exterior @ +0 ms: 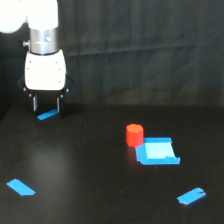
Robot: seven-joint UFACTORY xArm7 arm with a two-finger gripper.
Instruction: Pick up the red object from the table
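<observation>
Black curtain cloth (pixel 140 50) hung behind the flat matte black table (pixel 85 165) when I checked my feed. Reading across from the exterior view's left, a blue tape strip (pixel 20 187) lay at about eight o'clock from the table's middle. Above it, at ten o'clock, my white-bodied gripper (pixel 46 104) hung on the silver-and-white arm (pixel 42 30), its two thin dark fingers (pixel 34 103) parted and holding nothing, just over a second short blue tape strip (pixel 48 115). Further right, at about one o'clock from the middle, the small bright red-orange cylinder (pixel 134 135) stood upright on the table, touching the upper-left corner of the flat light-blue square patch (pixel 157 151). A last blue tape strip (pixel 191 196) sat at five o'clock.

I judged the task barely begun: the cylinder was well apart from the gripper, so the approach, descent, grasp and lift all remained. I could read no brand, label or writing anywhere.
</observation>
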